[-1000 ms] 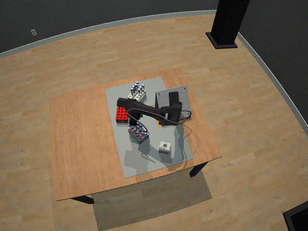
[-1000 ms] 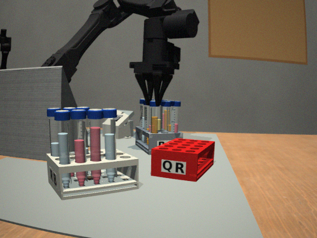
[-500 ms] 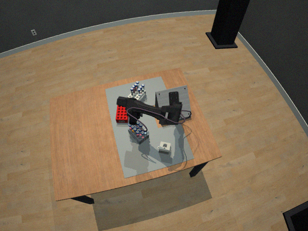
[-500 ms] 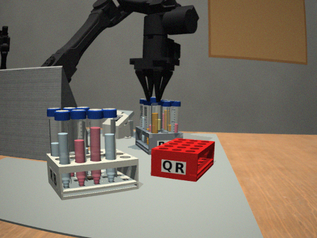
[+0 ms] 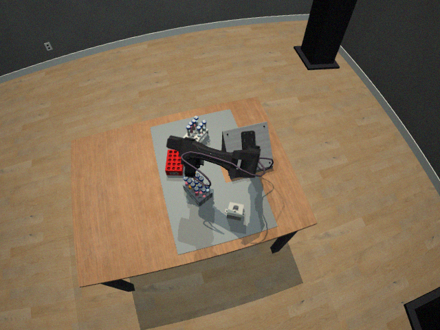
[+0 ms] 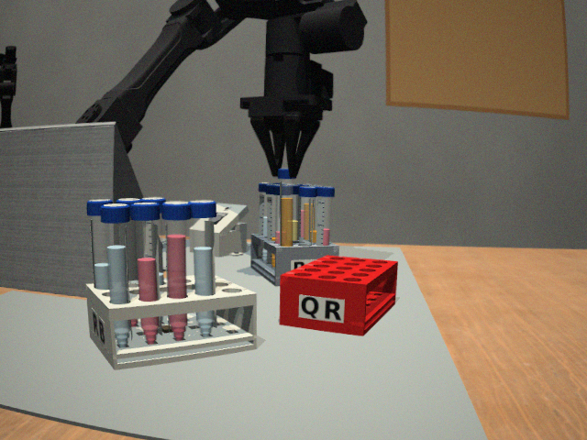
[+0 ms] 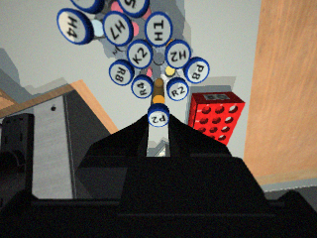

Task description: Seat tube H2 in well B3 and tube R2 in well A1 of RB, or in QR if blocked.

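The black two-fingered gripper (image 5: 190, 174) (image 6: 285, 176) (image 7: 158, 118) grips the blue-capped clear tube P2 (image 6: 286, 213) (image 7: 158, 117), upright with orange contents. Blue-capped tube H2 (image 7: 177, 54) stands near blue-capped tube R2 (image 7: 177, 89).

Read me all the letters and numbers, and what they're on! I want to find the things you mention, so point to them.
"QR": red rack (image 5: 180, 173) (image 6: 353, 302) (image 7: 235, 99)
"RB": white rack (image 5: 205, 136) (image 6: 165, 310)
"R", rest hidden: grey rack (image 5: 199, 200) (image 6: 284, 258)
"P2": held cap (image 6: 283, 173) (image 7: 158, 115)
"H4": cap (image 7: 73, 26)
"H7": cap (image 7: 118, 29)
"H1": cap (image 7: 158, 29)
"K2": cap (image 7: 140, 54)
"H2": cap (image 7: 177, 54)
"R8": cap (image 7: 121, 72)
"R4": cap (image 7: 143, 86)
"R2": cap (image 7: 177, 89)
"P8": cap (image 7: 197, 69)
Another cap (image 7: 133, 4) is cut off; tube markings are too small.

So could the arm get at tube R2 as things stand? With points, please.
Probably not yet: the tool (image 6: 285, 175) (image 7: 158, 118) is shut on tube P2 (image 6: 283, 173) (image 7: 158, 118), raised right beside R2 (image 7: 178, 89). With P2 set aside, R2's near side looks free.
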Robot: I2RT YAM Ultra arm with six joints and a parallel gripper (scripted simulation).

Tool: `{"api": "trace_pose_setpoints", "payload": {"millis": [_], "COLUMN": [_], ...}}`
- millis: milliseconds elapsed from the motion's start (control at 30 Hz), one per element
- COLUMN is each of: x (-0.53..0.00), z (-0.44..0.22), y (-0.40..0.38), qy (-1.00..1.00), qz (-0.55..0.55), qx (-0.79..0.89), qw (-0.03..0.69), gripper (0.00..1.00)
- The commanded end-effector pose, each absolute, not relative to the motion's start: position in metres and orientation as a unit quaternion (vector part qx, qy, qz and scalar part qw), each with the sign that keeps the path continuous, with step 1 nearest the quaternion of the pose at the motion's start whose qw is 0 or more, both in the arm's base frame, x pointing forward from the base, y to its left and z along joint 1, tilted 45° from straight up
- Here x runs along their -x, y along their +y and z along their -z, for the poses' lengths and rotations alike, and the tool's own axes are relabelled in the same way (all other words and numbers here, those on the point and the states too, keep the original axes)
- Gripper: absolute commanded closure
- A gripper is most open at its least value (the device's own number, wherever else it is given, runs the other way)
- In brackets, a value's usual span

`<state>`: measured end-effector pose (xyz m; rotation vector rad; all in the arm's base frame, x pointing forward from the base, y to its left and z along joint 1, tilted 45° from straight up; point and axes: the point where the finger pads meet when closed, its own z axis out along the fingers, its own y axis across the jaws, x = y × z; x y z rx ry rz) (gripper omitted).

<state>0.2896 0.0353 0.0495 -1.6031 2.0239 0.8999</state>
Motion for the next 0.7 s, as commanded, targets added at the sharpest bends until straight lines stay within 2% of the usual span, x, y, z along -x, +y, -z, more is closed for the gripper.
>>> {"api": "trace_pose_setpoints", "payload": {"millis": [0,667], "x": [-0.294,-0.293], "z": [-0.062,-0.072], "y": [0.024,0.013], "qy": [0.727,0.728], "qz": [-0.311,-0.313], "qx": [0.574,0.573], "qw": [0.213,0.21], "gripper": [1.0,1.0]}}
